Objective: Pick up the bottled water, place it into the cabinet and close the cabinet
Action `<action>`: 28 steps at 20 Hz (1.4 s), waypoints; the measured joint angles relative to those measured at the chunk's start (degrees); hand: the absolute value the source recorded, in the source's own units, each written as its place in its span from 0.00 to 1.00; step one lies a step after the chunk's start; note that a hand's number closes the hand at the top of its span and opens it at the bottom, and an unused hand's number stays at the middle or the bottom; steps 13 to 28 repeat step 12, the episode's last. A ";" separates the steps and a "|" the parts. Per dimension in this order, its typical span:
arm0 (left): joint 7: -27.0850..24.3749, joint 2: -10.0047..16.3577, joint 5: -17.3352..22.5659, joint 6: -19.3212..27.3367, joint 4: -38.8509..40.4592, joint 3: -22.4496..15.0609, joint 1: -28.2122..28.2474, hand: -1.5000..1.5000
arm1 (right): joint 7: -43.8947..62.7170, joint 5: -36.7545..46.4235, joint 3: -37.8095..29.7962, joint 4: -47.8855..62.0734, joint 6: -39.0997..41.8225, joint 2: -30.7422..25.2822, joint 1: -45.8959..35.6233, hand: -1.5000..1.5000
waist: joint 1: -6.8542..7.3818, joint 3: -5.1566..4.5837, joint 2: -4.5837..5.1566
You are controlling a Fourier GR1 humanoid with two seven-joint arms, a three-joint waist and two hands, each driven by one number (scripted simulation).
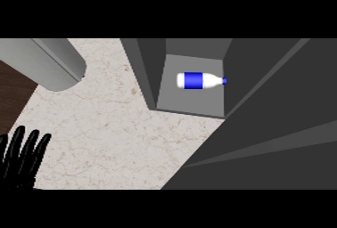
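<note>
The bottled water [201, 80], white with a blue label and blue cap, lies on its side inside the grey cabinet [191, 102], cap pointing right. The cabinet's dark door [276, 133] stands open and fills the right part of the view. My left hand [23, 156] shows at the lower left edge, fingers straight and pointing up, holding nothing. It is far from the bottle. My right hand does not show anywhere.
A pale marble counter [112, 133] spreads between the hand and the cabinet. A grey rounded body [52, 62] lies at the upper left. Dark wood [13, 89] shows beyond the counter's left edge.
</note>
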 measured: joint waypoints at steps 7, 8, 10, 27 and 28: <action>0.22 0.10 0.60 -1.34 0.98 0.21 -0.20 0.00 | -0.94 -0.70 -4.36 16.86 -15.54 2.74 -19.33 1.00 | 1.10 0.24 -0.27; 0.22 -0.13 0.61 -1.39 1.19 0.09 -0.41 0.00 | -1.09 -1.26 -5.41 19.79 -16.93 2.87 -22.50 1.00 | 0.98 0.28 -0.26; 0.01 -0.27 0.62 -1.82 1.52 0.08 -0.20 0.00 | -1.70 -2.45 -7.59 25.83 -19.41 3.03 -28.76 1.00 | 0.90 0.37 -0.36; 0.05 -0.27 0.83 -2.14 2.08 0.48 -0.45 0.00 | -3.00 -4.02 -8.32 31.03 -21.45 2.86 -33.21 1.00 | 0.29 0.71 -0.67; 0.05 -0.27 0.83 -2.14 2.08 0.48 -0.45 0.00 | -3.00 -4.02 -8.32 31.03 -21.45 2.86 -33.21 1.00 | 0.29 0.71 -0.67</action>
